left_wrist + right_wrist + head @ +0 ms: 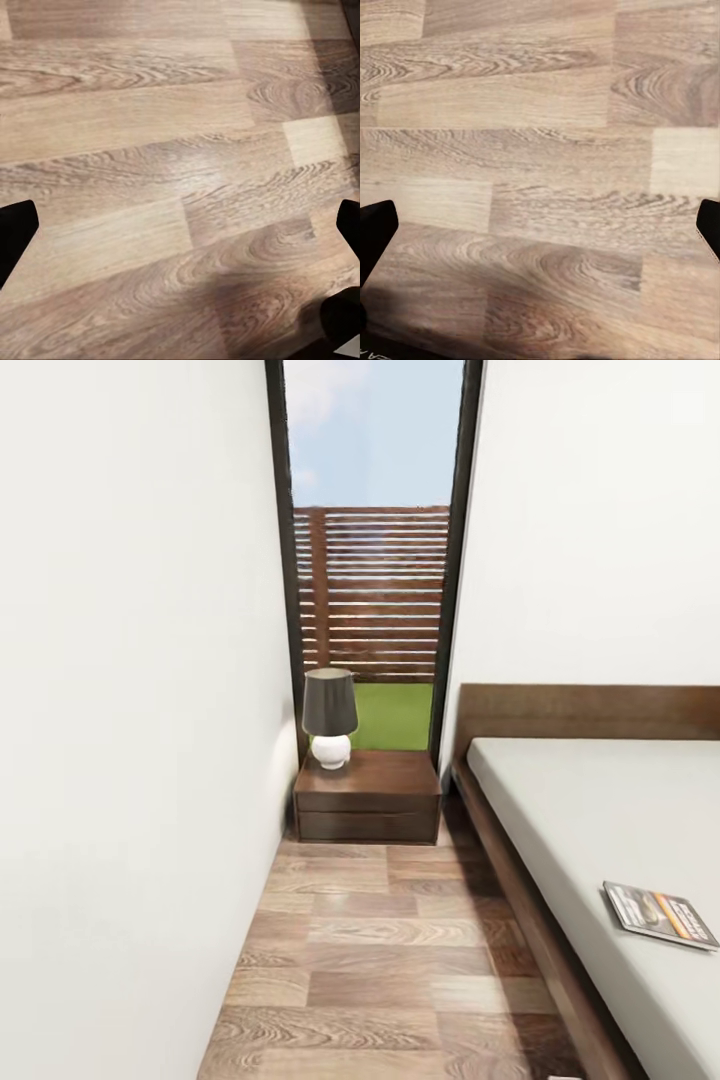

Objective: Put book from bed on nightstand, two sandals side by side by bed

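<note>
Down at the wrists, both grippers hang over bare wood-plank floor [150, 150]: the left gripper [180, 225] has its dark fingertips far apart at the edges of its view with nothing between them, and the right gripper [540, 225] is spread the same way, empty.

From the head camera, the floor runs forward as a narrow aisle between a white wall [130, 710] on the left and the bed [580, 810] on the right. The book [660, 913] lies flat on the pale mattress, near the edge that faces the aisle. Farther on, at the end of the aisle, the nightstand [368, 800] stands against the wall beside the headboard, with a small lamp [330, 730] on the left part of its top; the right part looks free. Behind it a tall window [372, 560] shows a slatted fence.

The step in hand appears to be the approach to the book. Next, the robot probably needs to turn toward the bed, bring an arm over the mattress, close on the thin cover, then carry it to the free part of the nightstand.
</note>
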